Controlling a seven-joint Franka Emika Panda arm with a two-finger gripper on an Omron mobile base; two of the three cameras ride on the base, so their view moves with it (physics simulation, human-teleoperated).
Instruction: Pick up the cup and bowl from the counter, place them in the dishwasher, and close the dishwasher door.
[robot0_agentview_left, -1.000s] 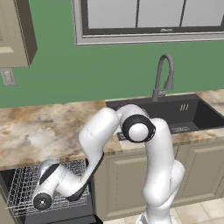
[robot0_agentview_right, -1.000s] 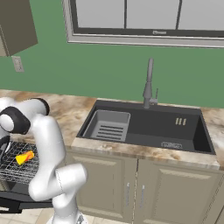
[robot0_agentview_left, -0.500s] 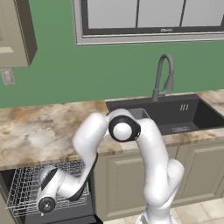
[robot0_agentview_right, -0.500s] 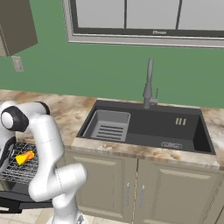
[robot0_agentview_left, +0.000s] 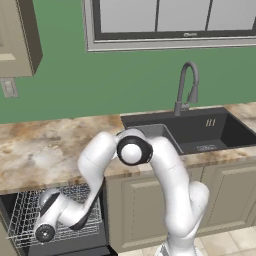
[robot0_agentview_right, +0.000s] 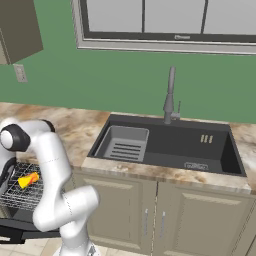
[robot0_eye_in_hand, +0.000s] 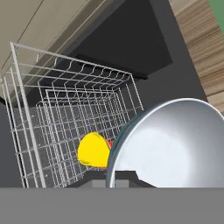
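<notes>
My gripper (robot0_eye_in_hand: 111, 178) is down inside the open dishwasher, shut on the rim of the pale glossy bowl (robot0_eye_in_hand: 175, 144), which looms large at the lower right of the hand view. The yellow cup (robot0_eye_in_hand: 94, 151) lies on its side in the silver wire rack (robot0_eye_in_hand: 52, 87), just left of the bowl. In the right base view the cup (robot0_agentview_right: 28, 180) rests in the rack (robot0_agentview_right: 15, 197) beside my forearm. The left base view has my wrist low over the rack (robot0_agentview_left: 20, 215), hiding the fingers. The dark dishwasher door (robot0_agentview_right: 20, 232) hangs folded down and open.
The marbled counter (robot0_agentview_left: 40, 150) runs above the dishwasher. A dark sink (robot0_agentview_right: 165, 145) with a tall faucet (robot0_agentview_right: 170, 97) lies to the right. Beige cabinet doors (robot0_agentview_right: 200, 220) stand under the sink. An upper cabinet (robot0_agentview_left: 17, 37) hangs at the left.
My elbow has swung a little to the left while the hand stayed low in the rack. The cup has not moved.
</notes>
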